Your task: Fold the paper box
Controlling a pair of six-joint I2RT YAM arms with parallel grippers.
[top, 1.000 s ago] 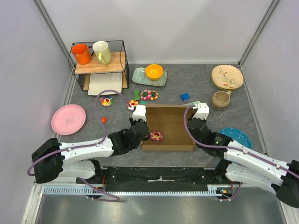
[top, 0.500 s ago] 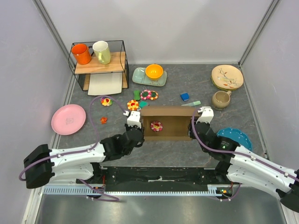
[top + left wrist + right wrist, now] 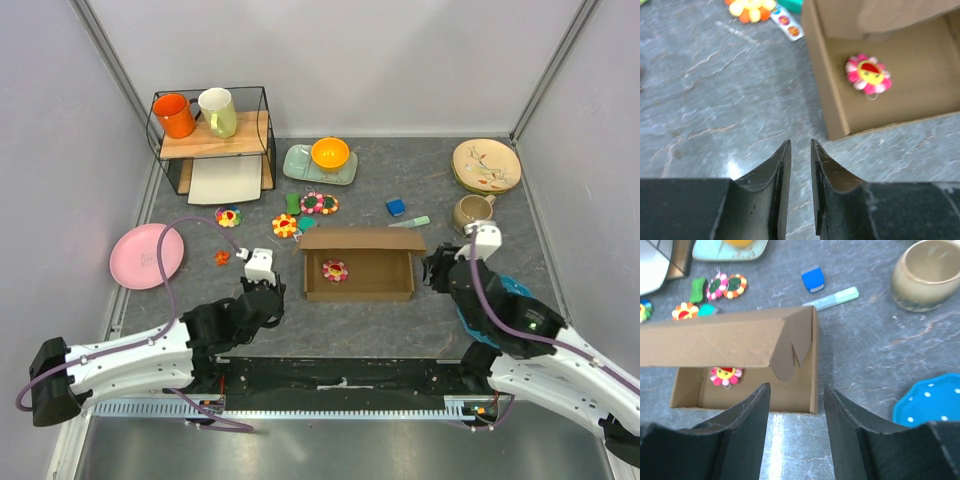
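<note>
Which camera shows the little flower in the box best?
The left wrist camera: the flower is close and whole on the floor of the box. From the top it is tiny. The right wrist camera sees only part of it under the lid.

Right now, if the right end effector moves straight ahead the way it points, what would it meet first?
Probably the paper box: its right end wall lies straight ahead of the right end effector, though depth is unclear.
</note>
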